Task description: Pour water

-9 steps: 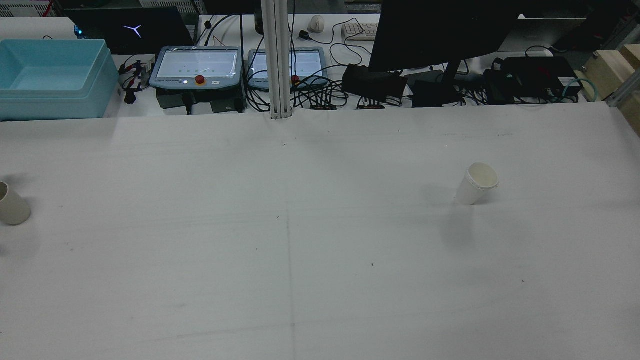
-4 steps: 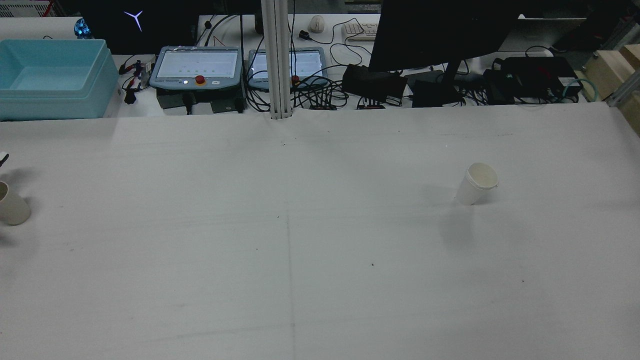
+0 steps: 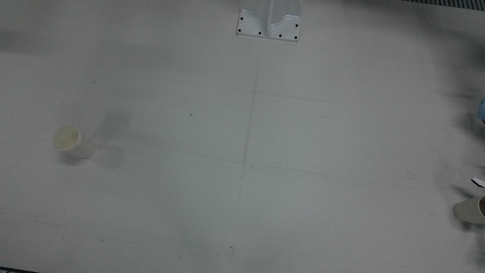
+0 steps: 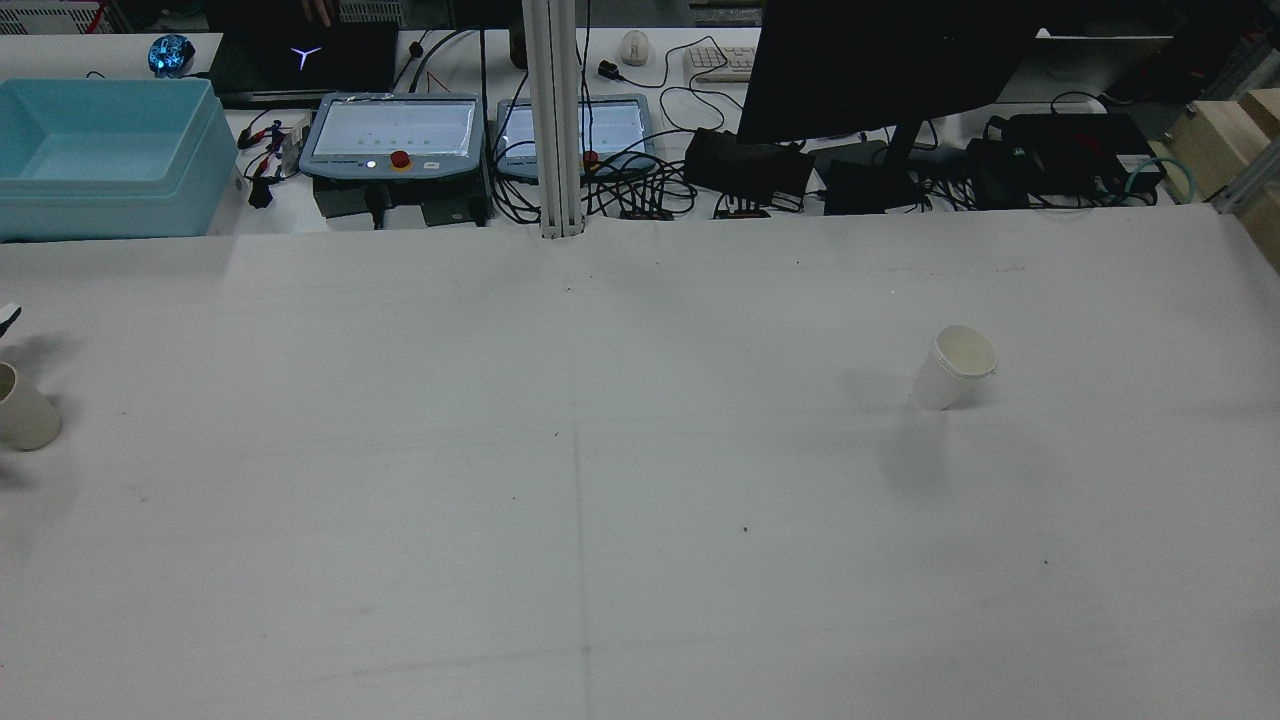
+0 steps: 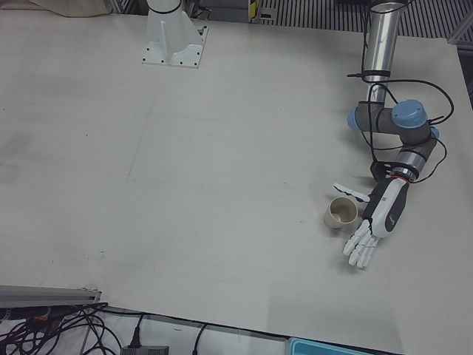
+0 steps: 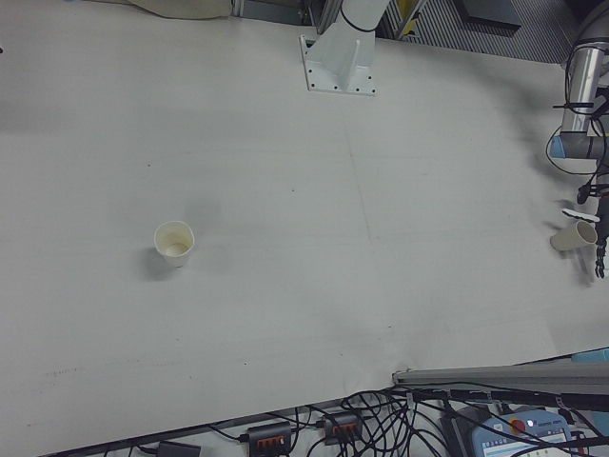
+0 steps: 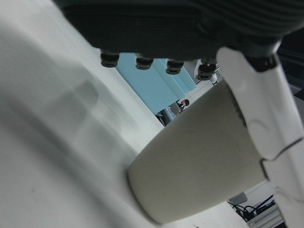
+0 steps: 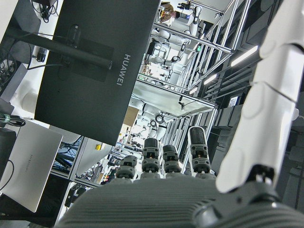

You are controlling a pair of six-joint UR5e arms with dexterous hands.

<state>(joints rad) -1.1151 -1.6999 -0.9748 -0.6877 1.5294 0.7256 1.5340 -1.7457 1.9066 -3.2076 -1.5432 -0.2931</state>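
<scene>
Two paper cups stand upright, well apart on the white bench (image 5: 222, 163). The beige cup (image 5: 341, 213) sits near the bench's left edge; its contents cannot be told. The left robot hand (image 5: 377, 222) lies just beside it, fingers spread, holding nothing. The white cup (image 6: 175, 242) stands alone on the right half, seemingly empty. The right robot hand (image 8: 199, 190) shows only in its own camera, fingers extended.

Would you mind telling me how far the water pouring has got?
Done: nothing yet; both cups stand upright on the table. In hand: the left hand, fingers spread, lies beside the near cup, not gripping. Left: grasp, carry it to the far cup, pour. The right hand is away from the table.
</scene>
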